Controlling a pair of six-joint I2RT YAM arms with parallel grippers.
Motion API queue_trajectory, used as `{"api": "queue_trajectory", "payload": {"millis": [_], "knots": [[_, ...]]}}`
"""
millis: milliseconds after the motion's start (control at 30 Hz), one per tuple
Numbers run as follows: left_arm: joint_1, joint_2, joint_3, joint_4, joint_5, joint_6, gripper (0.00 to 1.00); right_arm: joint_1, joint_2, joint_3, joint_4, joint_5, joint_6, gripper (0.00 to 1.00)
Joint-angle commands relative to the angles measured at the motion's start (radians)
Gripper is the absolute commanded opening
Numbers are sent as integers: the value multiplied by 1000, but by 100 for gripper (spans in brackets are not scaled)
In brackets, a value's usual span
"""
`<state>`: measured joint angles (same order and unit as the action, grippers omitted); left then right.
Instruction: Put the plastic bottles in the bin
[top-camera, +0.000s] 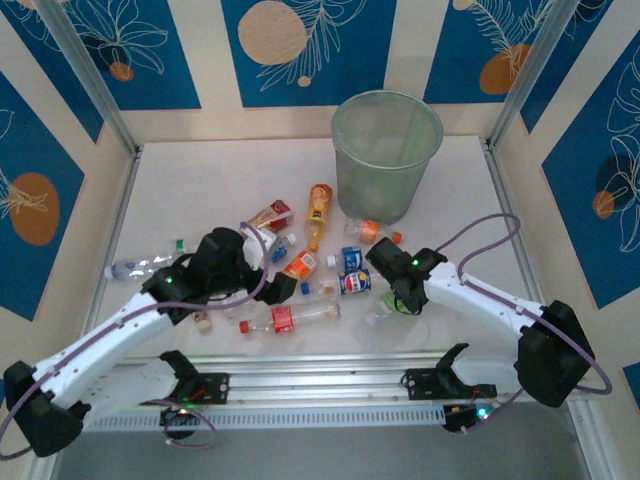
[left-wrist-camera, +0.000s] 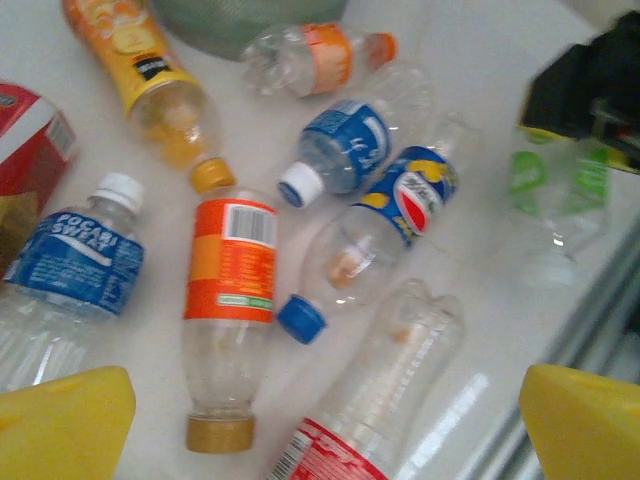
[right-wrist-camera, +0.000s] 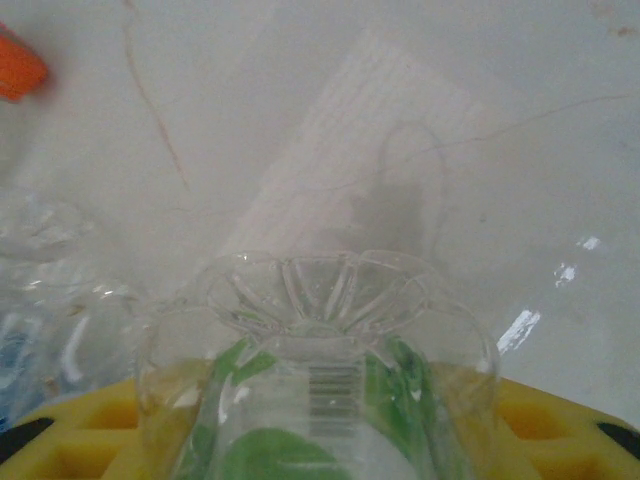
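The bin (top-camera: 386, 150) stands at the back of the table. Several plastic bottles lie in front of it. My right gripper (right-wrist-camera: 320, 445) is shut on a clear green-labelled bottle (right-wrist-camera: 318, 350), whose base points away from the camera; the same bottle (left-wrist-camera: 552, 195) and gripper (top-camera: 398, 296) sit right of the pile. My left gripper (left-wrist-camera: 325, 440) hangs open above a red-labelled clear bottle (left-wrist-camera: 378, 395) and an orange-labelled, gold-capped bottle (left-wrist-camera: 228, 310), its yellow fingertips (left-wrist-camera: 62, 425) wide apart. Beyond them lie a Pepsi bottle (left-wrist-camera: 400, 210) and a Pocari Sweat bottle (left-wrist-camera: 78, 268).
Two clear bottles lie far left, the inner one with a green cap (top-camera: 145, 265). A tall orange bottle (top-camera: 318, 212) and an orange-capped one (top-camera: 375, 232) lie near the bin's foot. A metal rail (top-camera: 320, 380) runs along the near edge. Low walls (top-camera: 500, 190) enclose the table.
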<state>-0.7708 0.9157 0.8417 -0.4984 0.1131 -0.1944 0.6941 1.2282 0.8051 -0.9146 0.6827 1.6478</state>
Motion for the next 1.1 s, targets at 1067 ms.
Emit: {"api": "queue_trajectory", "payload": {"millis": [1067], "knots": [[-131,74,-33,-34,-93,81,100,-228,639,1466,450,146,-1417,33]]}}
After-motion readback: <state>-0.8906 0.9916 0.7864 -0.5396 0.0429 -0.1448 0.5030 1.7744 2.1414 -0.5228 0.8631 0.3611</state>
